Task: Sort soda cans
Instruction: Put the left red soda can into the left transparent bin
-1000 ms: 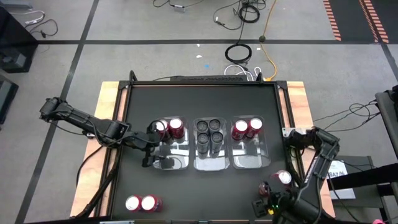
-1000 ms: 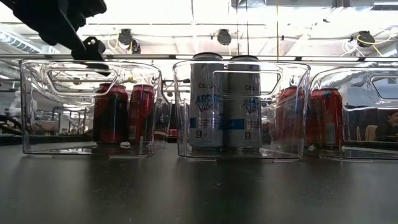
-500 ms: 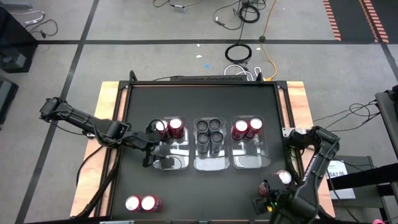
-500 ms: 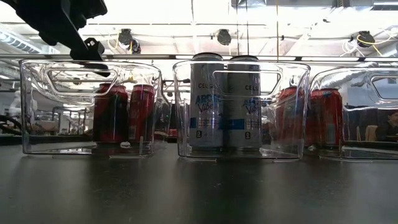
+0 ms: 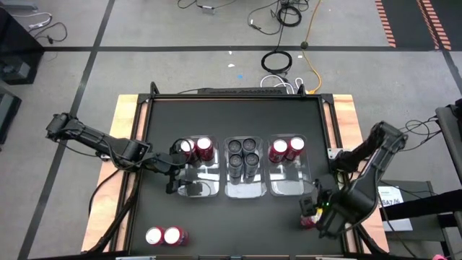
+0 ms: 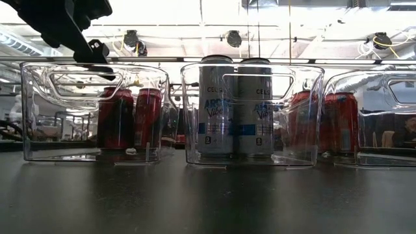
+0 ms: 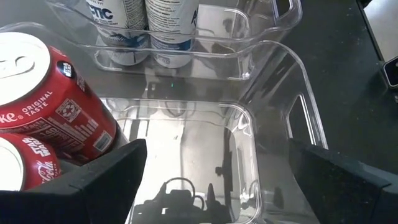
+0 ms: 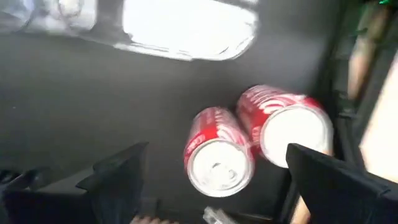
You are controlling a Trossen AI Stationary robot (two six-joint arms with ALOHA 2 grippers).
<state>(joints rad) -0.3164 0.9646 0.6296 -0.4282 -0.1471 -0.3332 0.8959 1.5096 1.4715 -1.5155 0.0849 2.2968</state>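
Across the black table [image 5: 231,115] stand three clear bins [image 5: 249,186] holding soda cans [image 5: 242,153]. Left gripper [image 5: 180,186], fingers apart, hangs over the left bin's bare half. Right gripper [image 5: 312,211], also apart, hovers above two loose red cans [image 8: 217,152] near the table's right edge.

3 clear bins [image 5: 250,189] in a row mid-counter. 4 grey cans [image 5: 244,152] in middle bin. Red cans [image 5: 204,149]: 2 in the 9 o'clock bin, 2 in the 3 o'clock bin [image 5: 286,149], 2 loose at 7 o'clock [image 5: 164,235], 2 loose at 4 o'clock [image 8: 258,140]. 8 red total. 2 arms.
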